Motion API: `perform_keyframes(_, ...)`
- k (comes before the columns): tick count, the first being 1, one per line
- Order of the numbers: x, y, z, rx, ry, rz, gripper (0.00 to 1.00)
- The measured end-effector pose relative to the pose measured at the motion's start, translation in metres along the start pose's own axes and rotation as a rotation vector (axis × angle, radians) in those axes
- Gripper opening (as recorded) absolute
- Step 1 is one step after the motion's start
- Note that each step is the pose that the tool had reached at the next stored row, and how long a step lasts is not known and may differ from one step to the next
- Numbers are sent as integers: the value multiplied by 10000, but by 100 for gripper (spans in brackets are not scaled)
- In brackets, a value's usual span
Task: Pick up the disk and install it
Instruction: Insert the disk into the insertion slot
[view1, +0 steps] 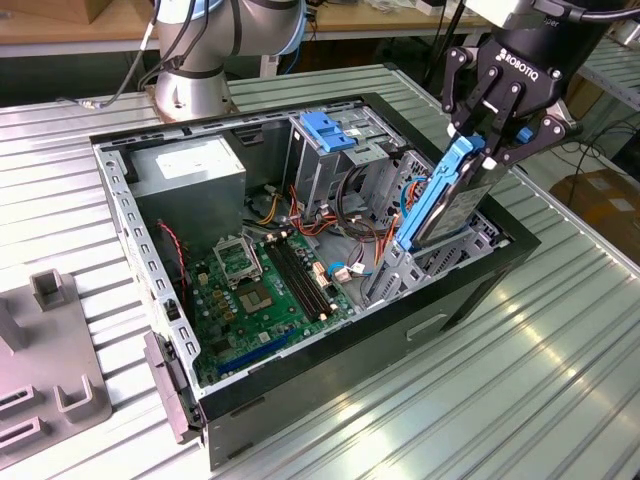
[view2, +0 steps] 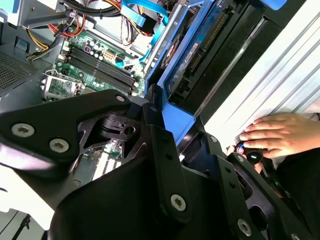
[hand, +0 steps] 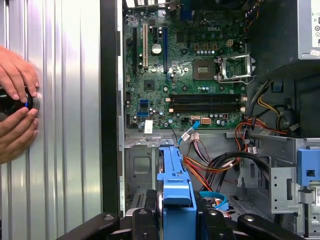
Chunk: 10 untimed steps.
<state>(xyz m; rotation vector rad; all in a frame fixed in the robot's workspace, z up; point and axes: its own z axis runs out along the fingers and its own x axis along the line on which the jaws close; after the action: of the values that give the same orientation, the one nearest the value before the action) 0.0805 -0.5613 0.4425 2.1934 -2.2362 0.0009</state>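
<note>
Exterior view: tilted disk (view1: 438, 205) in gripper (view1: 493, 150), over computer case (view1: 330, 365)

Blue-railed disk (view2: 197, 47) in hand (view2: 176, 119), near motherboard (view2: 95, 70)

One disk (view1: 445, 205), one tool (view1: 497, 148), one case (view1: 330, 372)

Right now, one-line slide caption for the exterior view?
Pincer holds the disk tilted, lower end inside the open computer case.
</note>
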Motion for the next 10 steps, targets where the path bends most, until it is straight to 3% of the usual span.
perform_keyframes(1,0,0,0,-1,0,0,45)
perform_keyframes(10,0,0,0,-1,-1,0,45)
